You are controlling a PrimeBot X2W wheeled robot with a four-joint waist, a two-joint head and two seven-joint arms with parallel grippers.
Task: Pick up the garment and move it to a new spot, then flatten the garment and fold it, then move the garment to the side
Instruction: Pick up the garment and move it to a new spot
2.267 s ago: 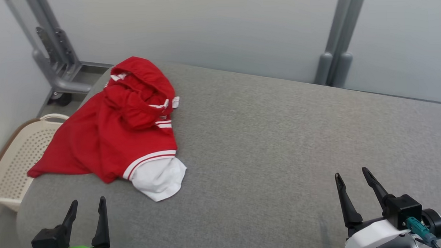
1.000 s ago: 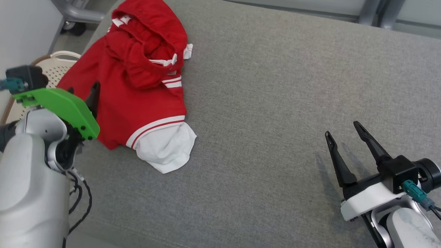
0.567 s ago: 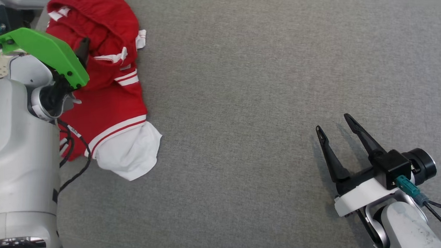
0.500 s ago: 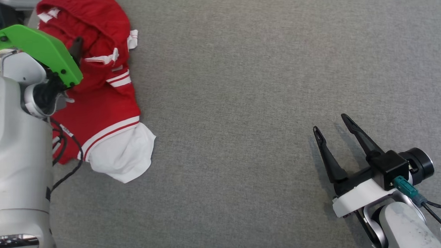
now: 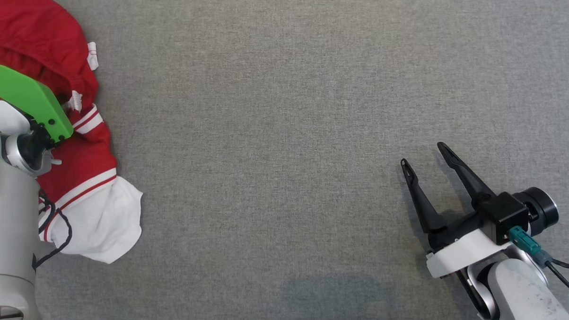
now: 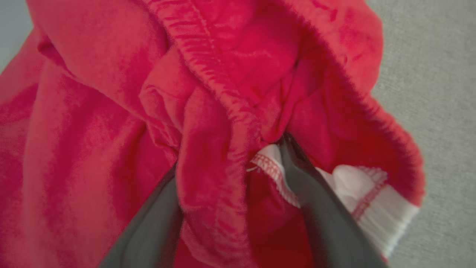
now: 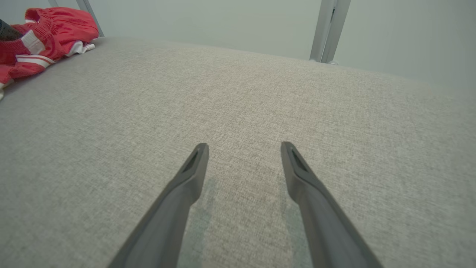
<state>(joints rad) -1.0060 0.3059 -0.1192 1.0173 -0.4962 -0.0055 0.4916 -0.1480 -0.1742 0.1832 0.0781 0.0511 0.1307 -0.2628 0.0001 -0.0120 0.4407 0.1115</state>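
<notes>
Since the earlier pictures the head camera has tipped down and turned, so the garment [image 5: 83,157] now shows at the left edge of the head view. It has not moved itself: it lies crumpled on the left part of the desk [image 5: 283,131], red with white stripes and a white end. The left arm has left its rest place and has reached into the garment. The left tool [image 6: 230,156] is wide open: a thick red fold stands between its two fingers, both fingers touch cloth, and nothing is clamped. The right tool [image 5: 421,154] is as before, wide open and holding nothing, low over the right part of the desk.
</notes>
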